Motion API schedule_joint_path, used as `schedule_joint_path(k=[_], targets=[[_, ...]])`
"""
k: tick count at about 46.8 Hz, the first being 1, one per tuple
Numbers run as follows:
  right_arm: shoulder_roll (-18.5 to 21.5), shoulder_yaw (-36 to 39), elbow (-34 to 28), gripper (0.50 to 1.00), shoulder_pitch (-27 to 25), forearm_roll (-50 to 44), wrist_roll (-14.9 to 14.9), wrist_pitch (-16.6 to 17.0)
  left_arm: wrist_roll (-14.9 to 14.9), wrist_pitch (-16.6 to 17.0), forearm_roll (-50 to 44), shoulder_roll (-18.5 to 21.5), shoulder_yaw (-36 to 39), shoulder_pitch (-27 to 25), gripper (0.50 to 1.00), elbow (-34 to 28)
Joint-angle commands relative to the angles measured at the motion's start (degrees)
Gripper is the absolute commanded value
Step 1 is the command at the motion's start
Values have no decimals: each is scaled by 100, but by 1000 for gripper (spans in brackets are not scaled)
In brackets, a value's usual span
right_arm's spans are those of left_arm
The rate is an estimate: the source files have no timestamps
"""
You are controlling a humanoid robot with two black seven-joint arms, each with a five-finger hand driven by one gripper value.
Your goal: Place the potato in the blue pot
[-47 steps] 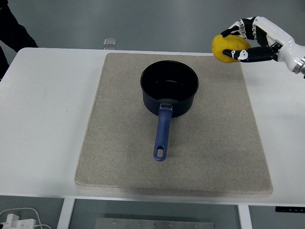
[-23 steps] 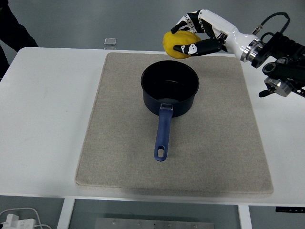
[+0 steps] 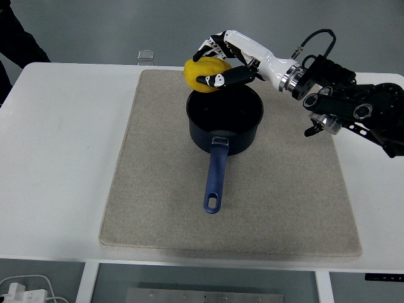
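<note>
1. Potato (image 3: 203, 74), yellow and rounded, sits in the grasp of the right hand (image 3: 221, 61), whose white-and-black fingers (image 3: 218, 79) curl around it from above and below. It hangs over the pot's rim at about 10 o'clock.
2. Blue pot (image 3: 225, 125) stands upright near the middle of the grey mat (image 3: 158, 189), dark inside, its blue handle (image 3: 215, 180) pointing toward 6 o'clock.
3. Right arm (image 3: 341, 107) reaches in from 3 o'clock, across the mat's far right corner.
4. White table (image 3: 57, 158) carries the mat; a small clear object (image 3: 146, 57) lies at its far edge, toward 11 o'clock.
</note>
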Motion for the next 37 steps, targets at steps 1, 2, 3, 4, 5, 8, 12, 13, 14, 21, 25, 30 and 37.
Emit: schedule_joint_path(k=[1, 2, 3, 4, 5, 8, 12, 13, 14, 21, 25, 30, 37], targets=[[76, -6, -107, 500, -140, -18, 0, 0, 1, 0, 0, 0, 0, -1, 996, -5], [93, -6, -142, 500, -184, -27, 0, -9, 1, 0, 0, 0, 9, -1, 996, -5], [102, -6, -177, 500, -228, -35, 0, 0, 1, 0, 0, 0, 9, -1, 996, -5], [102, 3, -230, 500, -280, -36, 0, 0, 1, 0, 0, 0, 0, -1, 996, -5], [102, 3, -274, 500, -333, -44, 0, 0, 1, 0, 0, 0, 0, -1, 996, -5], [111, -6, -345, 500, -474, -71, 0, 0, 1, 0, 0, 0, 9, -1, 996, -5], [111, 3, -345, 500, -544, -79, 0, 0, 1, 0, 0, 0, 0, -1, 996, -5], [111, 3, -354, 500, -553, -79, 0, 0, -8, 0, 0, 0, 0, -1, 996, -5], [111, 3, -354, 500, -571, -79, 0, -9, -8, 0, 0, 0, 0, -1, 996, -5], [111, 21, -503, 500, -764, -123, 0, -9, 1, 0, 0, 0, 0, -1, 996, 12], [111, 56, -512, 500, -843, -115, 0, -9, 1, 0, 0, 0, 0, -1, 996, 21], [164, 100, -512, 500, -922, -115, 0, -97, 1, 0, 0, 0, 0, -1, 996, 21], [217, 117, -512, 615, -931, -106, 0, -194, 1, 0, 0, 0, 0, -1, 996, 30]])
